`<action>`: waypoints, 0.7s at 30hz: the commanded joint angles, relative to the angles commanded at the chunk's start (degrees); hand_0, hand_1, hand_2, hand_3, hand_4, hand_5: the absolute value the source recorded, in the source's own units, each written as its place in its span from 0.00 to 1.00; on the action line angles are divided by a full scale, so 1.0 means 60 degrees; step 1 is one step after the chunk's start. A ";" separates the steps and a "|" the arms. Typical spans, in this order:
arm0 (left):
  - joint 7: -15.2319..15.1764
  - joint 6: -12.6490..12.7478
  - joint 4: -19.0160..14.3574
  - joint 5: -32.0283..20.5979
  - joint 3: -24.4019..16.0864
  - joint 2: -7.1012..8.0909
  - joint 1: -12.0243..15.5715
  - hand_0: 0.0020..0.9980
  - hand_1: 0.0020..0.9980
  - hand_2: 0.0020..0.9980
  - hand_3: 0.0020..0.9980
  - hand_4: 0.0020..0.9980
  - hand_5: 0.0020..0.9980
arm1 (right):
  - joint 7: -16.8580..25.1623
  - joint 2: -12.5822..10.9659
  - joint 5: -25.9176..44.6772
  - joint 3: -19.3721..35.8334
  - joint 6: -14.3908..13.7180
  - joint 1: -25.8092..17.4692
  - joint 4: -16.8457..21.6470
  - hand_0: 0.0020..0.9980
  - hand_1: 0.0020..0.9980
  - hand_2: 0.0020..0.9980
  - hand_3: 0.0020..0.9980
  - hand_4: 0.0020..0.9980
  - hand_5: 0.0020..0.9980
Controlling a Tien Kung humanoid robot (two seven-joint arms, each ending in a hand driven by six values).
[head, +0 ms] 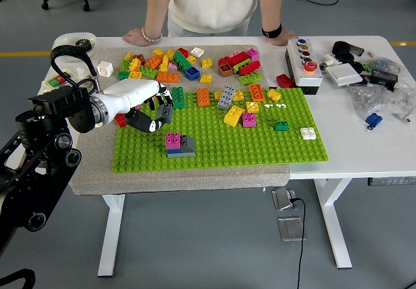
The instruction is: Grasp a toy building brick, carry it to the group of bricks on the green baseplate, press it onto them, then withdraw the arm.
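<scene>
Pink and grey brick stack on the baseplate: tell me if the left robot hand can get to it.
Probably yes. The left robot hand hangs just up-left of the stack, with only bare green baseplate between them.

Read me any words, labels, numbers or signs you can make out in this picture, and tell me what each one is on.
No text is readable anywhere in this view.
White control box with coloured buttons: any button labels are too small to read.
Small white cube at the table's left: its markings are blurred.
Clear plastic bags at the right: any print is too small to read.
Toy bricks and green baseplate: no lettering visible.
</scene>
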 joint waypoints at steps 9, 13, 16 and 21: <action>0.0105 0.0000 -0.0088 0.0000 0.0014 -0.0108 0.0291 0.59 0.56 0.55 0.55 0.36 0.00 | -0.0002 -0.0024 -0.0055 0.0005 0.0005 -0.0020 0.0000 0.74 0.64 0.69 0.56 0.82 0.50; 0.0148 0.0000 -0.0100 0.0000 0.0055 -0.0215 0.0417 0.59 0.56 0.55 0.55 0.35 0.00 | 0.0006 -0.0046 -0.0080 -0.0007 0.0005 -0.0002 0.0000 0.74 0.64 0.69 0.56 0.82 0.49; 0.0173 0.0000 -0.0121 0.0000 0.0071 -0.0258 0.0465 0.59 0.56 0.55 0.55 0.35 0.00 | 0.0004 -0.0054 -0.0093 -0.0010 0.0009 0.0004 0.0000 0.74 0.64 0.69 0.56 0.82 0.49; 0.0248 0.0000 -0.0200 0.0000 0.0129 -0.0345 0.0532 0.59 0.56 0.55 0.55 0.35 0.00 | -0.0003 -0.0053 -0.0125 -0.0020 0.0020 -0.0011 0.0000 0.74 0.64 0.69 0.56 0.82 0.49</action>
